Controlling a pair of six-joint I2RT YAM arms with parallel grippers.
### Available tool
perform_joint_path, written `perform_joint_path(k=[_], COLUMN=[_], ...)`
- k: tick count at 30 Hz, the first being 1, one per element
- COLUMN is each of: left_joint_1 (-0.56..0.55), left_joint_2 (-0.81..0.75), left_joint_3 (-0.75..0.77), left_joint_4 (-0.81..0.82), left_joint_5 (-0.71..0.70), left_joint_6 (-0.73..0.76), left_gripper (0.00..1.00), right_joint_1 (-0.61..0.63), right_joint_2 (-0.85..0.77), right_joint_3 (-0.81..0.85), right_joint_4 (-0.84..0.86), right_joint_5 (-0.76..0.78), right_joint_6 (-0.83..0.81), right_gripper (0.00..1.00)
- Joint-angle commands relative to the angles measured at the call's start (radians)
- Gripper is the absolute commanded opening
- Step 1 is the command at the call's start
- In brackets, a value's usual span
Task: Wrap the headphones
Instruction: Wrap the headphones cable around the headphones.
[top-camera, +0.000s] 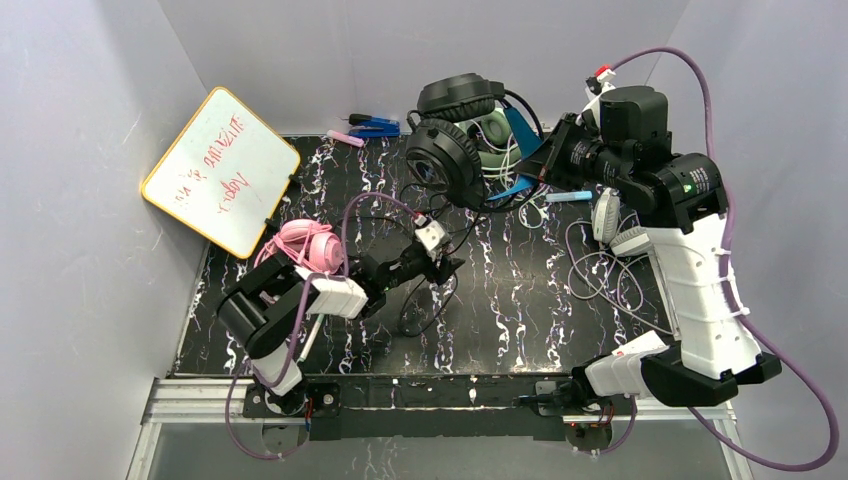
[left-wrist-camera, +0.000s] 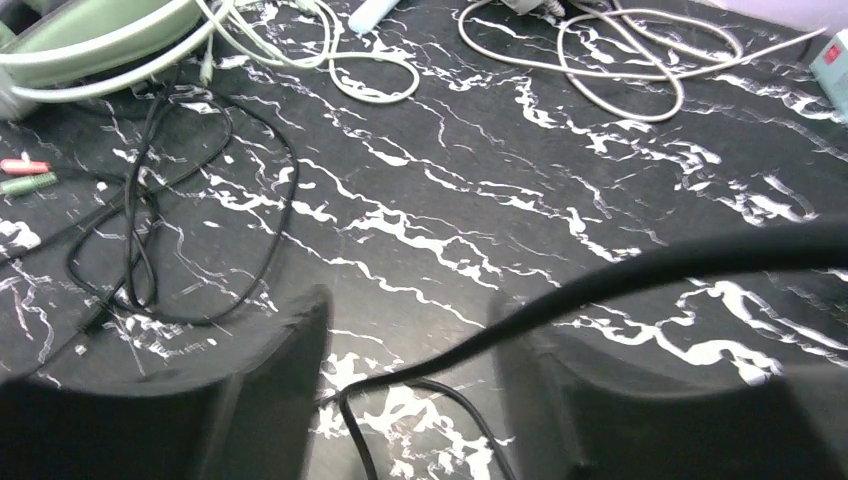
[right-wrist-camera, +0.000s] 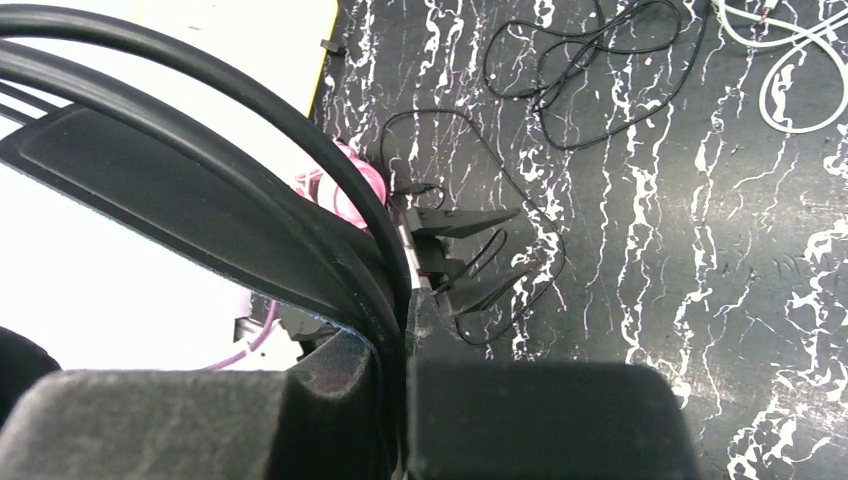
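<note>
The black-and-blue headphones (top-camera: 455, 130) hang above the back of the mat, and my right gripper (top-camera: 530, 165) is shut on their black headband (right-wrist-camera: 200, 200). Their thin black cord (left-wrist-camera: 600, 285) runs down across the mat and passes between the fingers of my left gripper (left-wrist-camera: 410, 390), which stands open low over the mat (top-camera: 452, 266). More black cord lies in loops (left-wrist-camera: 150, 230) to its left. The pink headphones (top-camera: 308, 243) lie beside the left arm. The white-grey headphones (top-camera: 607, 215) lie at the right with their pale cord (top-camera: 600, 275) spread loose.
A whiteboard (top-camera: 222, 170) leans at the back left. A blue tool (top-camera: 375, 126), a pink marker (top-camera: 345, 138) and a light-blue marker (top-camera: 570, 196) lie near the back. A pale green headset (top-camera: 492, 130) sits behind the black one. White walls close in the mat (top-camera: 520, 330).
</note>
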Motion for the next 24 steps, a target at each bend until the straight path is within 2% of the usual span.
perform_joint_path(k=[1, 4, 5, 9, 13, 15, 18, 20, 24], left_joint_1=[-0.004, -0.002, 0.002, 0.041, 0.131, 0.180, 0.225, 0.249, 0.281], left_joint_2=[0.053, 0.048, 0.041, -0.007, -0.050, -0.064, -0.101, -0.133, -0.194], left_joint_3=[0.026, 0.019, 0.006, -0.048, -0.066, -0.057, -0.034, -0.004, 0.125], left_joint_4=[0.174, 0.178, 0.178, 0.177, 0.149, 0.132, 0.075, -0.011, -0.294], left_joint_5=[-0.020, -0.056, -0.079, -0.107, -0.036, 0.033, 0.060, 0.058, -0.004], left_joint_6=[-0.033, -0.084, -0.115, -0.210, -0.360, -0.424, -0.473, -0.472, -0.416], left_gripper=[0.42, 0.05, 0.00, 0.00, 0.00, 0.00, 0.00, 0.00, 0.00], right_joint_1=[0.000, -0.001, 0.000, 0.000, -0.001, 0.000, 0.001, 0.001, 0.017], right_joint_2=[-0.040, -0.058, -0.069, -0.121, -0.129, -0.133, -0.162, -0.176, -0.176], right_joint_3=[0.068, 0.052, 0.031, -0.099, -0.167, -0.204, -0.290, -0.349, -0.440], right_joint_4=[0.070, 0.076, 0.093, 0.171, 0.109, 0.055, 0.013, 0.001, -0.030], right_joint_5=[-0.059, -0.081, -0.111, -0.293, -0.452, -0.460, -0.436, -0.407, -0.373], right_joint_6=[0.056, 0.046, 0.033, -0.037, -0.152, -0.209, -0.262, -0.277, -0.326], right_gripper=[0.01, 0.01, 0.01, 0.01, 0.01, 0.01, 0.01, 0.01, 0.01])
